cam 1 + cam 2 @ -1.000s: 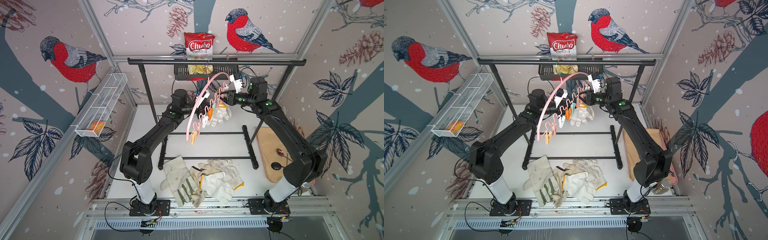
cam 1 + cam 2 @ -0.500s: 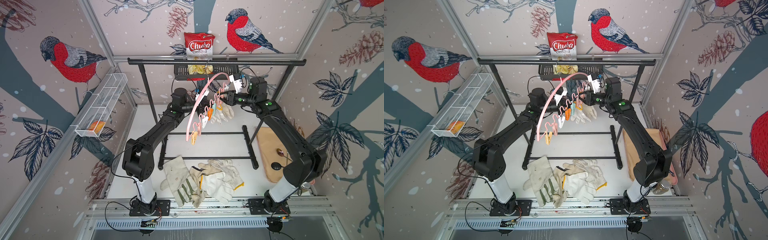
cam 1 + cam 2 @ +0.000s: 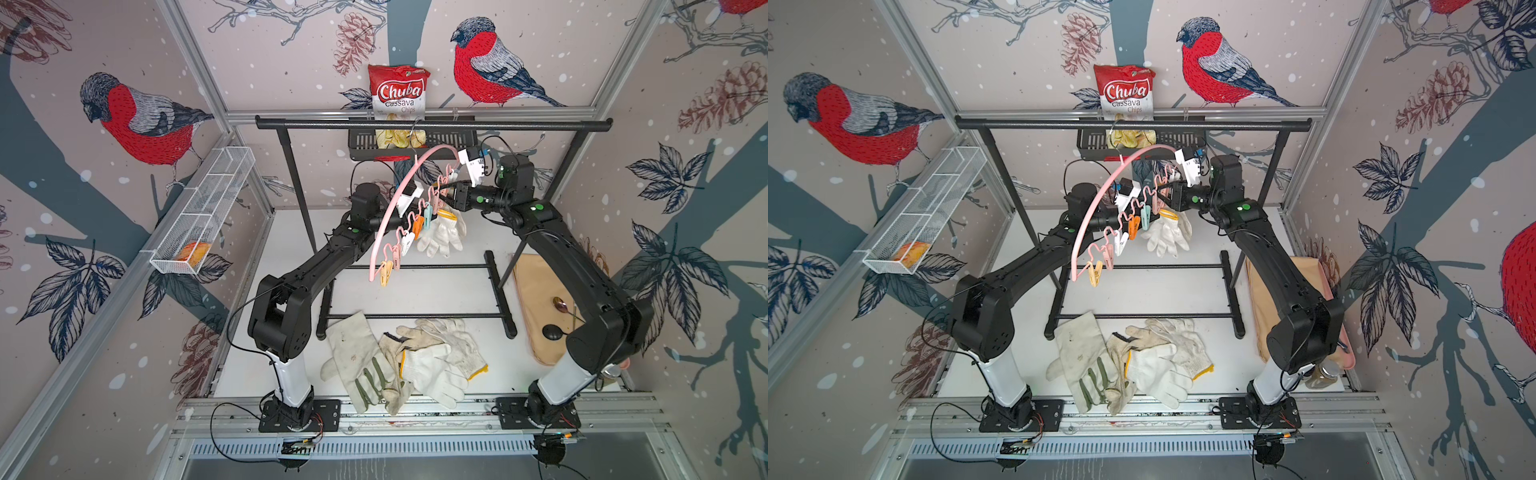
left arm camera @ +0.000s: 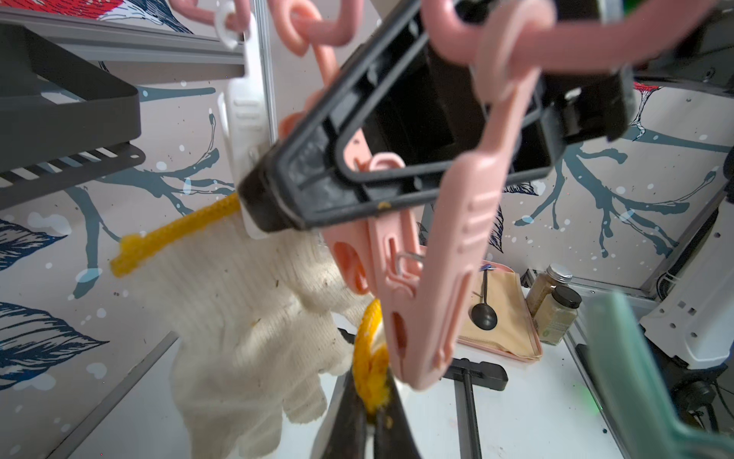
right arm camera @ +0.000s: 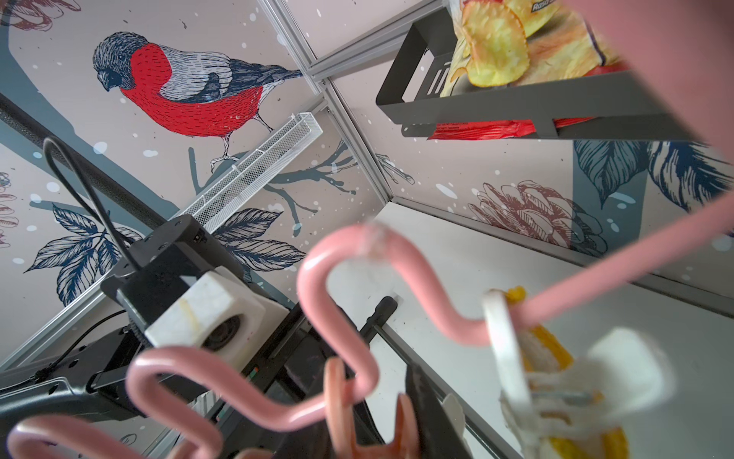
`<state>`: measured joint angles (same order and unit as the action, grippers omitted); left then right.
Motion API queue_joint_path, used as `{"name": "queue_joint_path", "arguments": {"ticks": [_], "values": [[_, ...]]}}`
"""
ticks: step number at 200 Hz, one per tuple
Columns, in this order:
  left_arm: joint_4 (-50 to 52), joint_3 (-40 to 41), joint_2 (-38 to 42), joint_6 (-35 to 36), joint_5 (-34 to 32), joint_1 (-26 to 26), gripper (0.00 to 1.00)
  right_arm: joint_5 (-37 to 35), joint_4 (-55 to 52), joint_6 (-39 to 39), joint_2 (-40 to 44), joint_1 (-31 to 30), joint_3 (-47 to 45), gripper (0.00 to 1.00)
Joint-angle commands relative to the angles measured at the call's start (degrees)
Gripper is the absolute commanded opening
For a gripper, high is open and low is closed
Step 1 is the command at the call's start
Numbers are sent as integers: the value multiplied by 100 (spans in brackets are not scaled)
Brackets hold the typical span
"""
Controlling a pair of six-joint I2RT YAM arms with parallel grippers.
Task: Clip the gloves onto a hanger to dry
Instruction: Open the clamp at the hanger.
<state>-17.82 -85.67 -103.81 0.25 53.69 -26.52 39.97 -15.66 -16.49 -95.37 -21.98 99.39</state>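
White counter (image 3: 457, 291) below; one knit glove (image 3: 442, 235) hangs at the far side, on the pink hanger (image 3: 399, 195).
My left gripper (image 4: 371, 397) is clamped on another glove's yellow cuff (image 4: 367, 345), and my right gripper (image 3: 444, 194) squeezes a pink clothespin (image 4: 381, 254). I should feed the cuff deep between those jaws before releasing.

One hanger (image 5: 345, 242), one hanging glove (image 3: 444, 235), one held glove, four heaped gloves (image 3: 432, 370) — also two jars (image 4: 554, 314), one chip bag (image 3: 399, 95).

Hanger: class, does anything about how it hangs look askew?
The pink hanger hangs askew, slanting away from the black rack instead of along its bar; the clothespins trail diagonally downward, one glove dangling.
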Motion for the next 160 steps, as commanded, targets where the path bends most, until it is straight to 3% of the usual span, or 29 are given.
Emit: {"name": "queue_joint_path", "arguments": {"ticks": [1, 52, 160], "values": [[-590, 144, 89, -244, -219, -19, 0, -24, 265, 15, 44, 12, -42, 15], [-1037, 194, 108, -594, -202, -62, 0, -25, 265, 33, 49, 23, -52, 16], [-941, -14, 131, -562, -147, -72, 0, -15, 265, 41, 93, 50, -69, 16]]}}
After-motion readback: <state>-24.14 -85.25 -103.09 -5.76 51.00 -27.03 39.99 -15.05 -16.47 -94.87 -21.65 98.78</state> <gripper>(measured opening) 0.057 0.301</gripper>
